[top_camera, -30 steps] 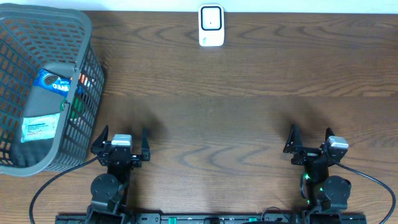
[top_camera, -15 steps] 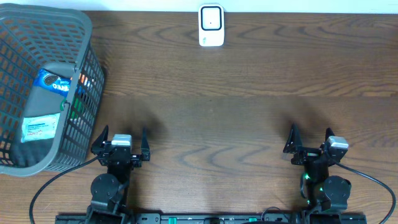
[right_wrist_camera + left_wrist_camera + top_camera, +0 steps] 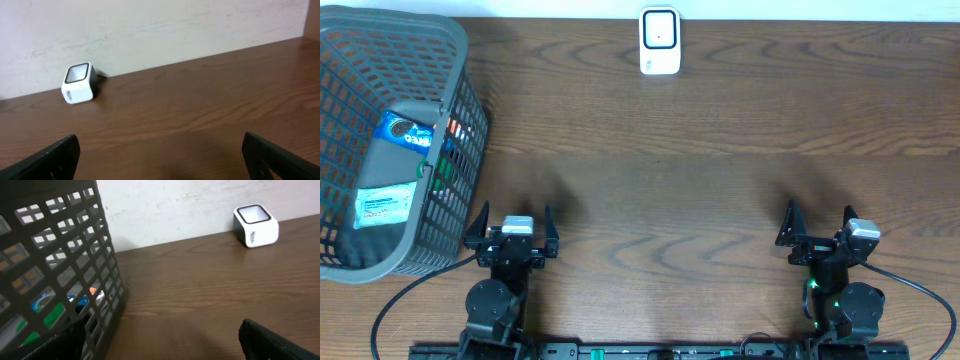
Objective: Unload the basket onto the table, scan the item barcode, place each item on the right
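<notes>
We list, at the near left of the table, the left gripper, just beside the basket: fingers spread wide, holding nothing.

At the near right, the right gripper: fingers equally wide, empty.

At the far edge, centre, the scanner: white, well apart from both arms.

Inside the basket lie a white and pale-green packet and a blue packet (other coloured bits are too small to name).

Step in hand, we judge: the start, nothing picked.

Next move, we reckon: the left arm reaches over the rim, takes one item and turns its barcode to the scanner.
</notes>
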